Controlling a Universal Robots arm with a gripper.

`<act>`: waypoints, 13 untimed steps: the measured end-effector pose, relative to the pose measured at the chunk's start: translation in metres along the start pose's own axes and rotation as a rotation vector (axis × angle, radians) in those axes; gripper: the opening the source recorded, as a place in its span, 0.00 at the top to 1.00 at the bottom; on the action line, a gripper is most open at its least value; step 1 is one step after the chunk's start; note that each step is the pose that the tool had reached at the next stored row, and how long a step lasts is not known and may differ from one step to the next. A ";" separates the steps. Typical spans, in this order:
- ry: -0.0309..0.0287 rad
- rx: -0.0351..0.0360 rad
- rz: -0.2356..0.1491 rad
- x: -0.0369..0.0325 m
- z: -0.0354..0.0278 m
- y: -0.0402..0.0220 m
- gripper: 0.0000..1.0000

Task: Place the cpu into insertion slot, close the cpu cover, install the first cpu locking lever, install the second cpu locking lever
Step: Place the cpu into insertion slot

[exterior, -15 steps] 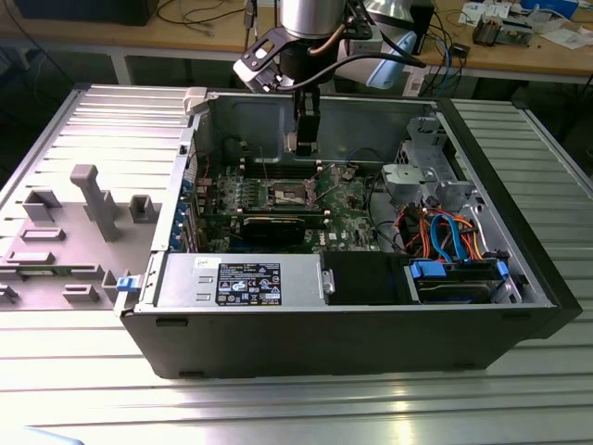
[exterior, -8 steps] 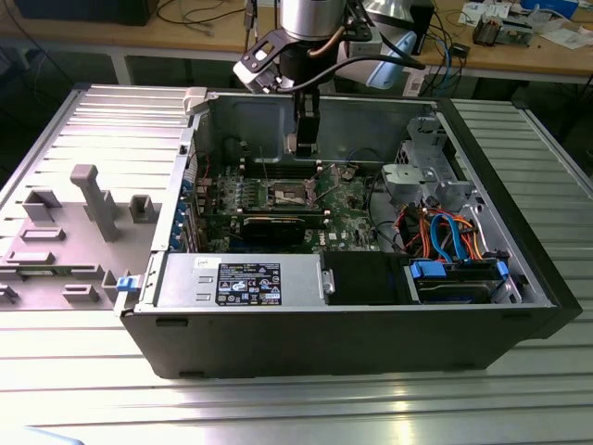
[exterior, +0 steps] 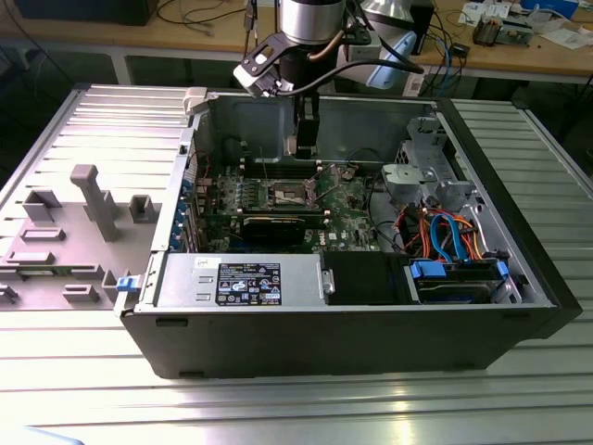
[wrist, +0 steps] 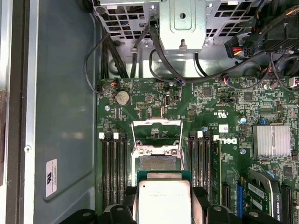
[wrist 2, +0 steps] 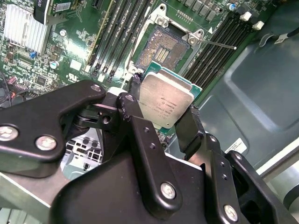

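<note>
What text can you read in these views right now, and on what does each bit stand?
Black label on the silver box: print too small to read.
cpu top, in the end effector: faint print, blurred.
White sticker on the case wall: too small to read.
Board markings: "DELL"; the finer print is too small to quote reliably.

A ribbed metal table (exterior: 296,408) is stretching across the foreground, and light is glaring off its front slats. Behind it, a long wooden bench (exterior: 547,63) is running along the back, carrying loose cables (exterior: 199,14) and small clutter.
</note>
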State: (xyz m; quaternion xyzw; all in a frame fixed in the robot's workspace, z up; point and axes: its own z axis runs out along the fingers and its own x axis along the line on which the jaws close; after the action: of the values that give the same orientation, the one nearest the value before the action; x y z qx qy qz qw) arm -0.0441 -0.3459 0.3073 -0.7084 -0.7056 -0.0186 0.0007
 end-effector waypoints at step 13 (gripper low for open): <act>0.0017 -0.0002 0.000 0.0018 0.0042 -0.0001 0.45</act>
State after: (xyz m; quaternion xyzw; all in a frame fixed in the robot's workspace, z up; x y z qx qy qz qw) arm -0.0441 -0.3441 0.3032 -0.7084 -0.7055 -0.0193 0.0012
